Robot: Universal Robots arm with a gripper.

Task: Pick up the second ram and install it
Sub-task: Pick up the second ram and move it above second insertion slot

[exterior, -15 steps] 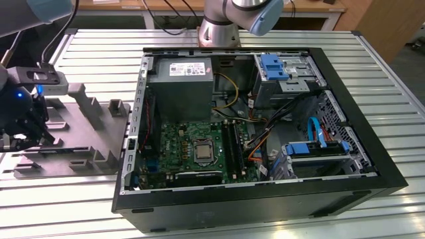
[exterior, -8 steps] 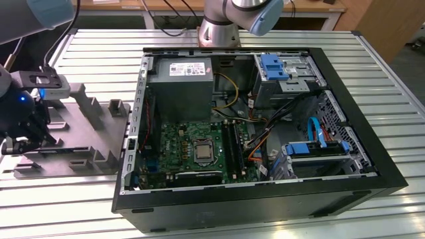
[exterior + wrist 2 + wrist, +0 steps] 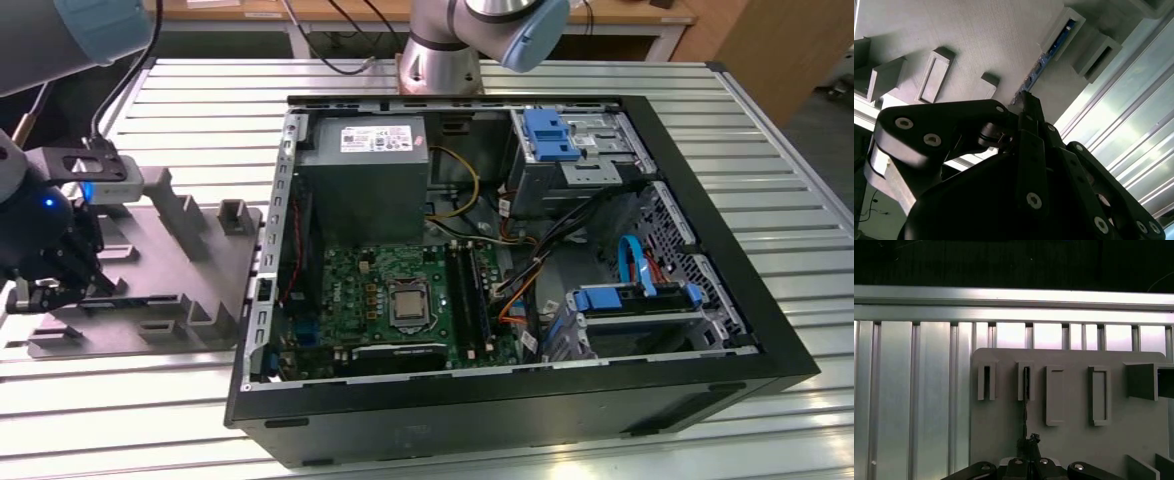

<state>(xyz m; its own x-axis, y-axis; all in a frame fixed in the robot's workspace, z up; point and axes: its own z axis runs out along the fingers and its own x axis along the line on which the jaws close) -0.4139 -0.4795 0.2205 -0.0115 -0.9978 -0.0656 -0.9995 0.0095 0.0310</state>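
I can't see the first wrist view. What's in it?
The gripper pinches the second ram, a thin dark stick standing on edge in a slot of the grey holder. The holder lies on a ribbed metal table.

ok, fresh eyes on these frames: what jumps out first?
The open black PC case sits in the middle of the exterior view, its green motherboard bare, on a slatted metal table. On that view's left, the claw hangs over a grey holder, shut on the end of the second ram, which stands on edge in one of the holder's slots.
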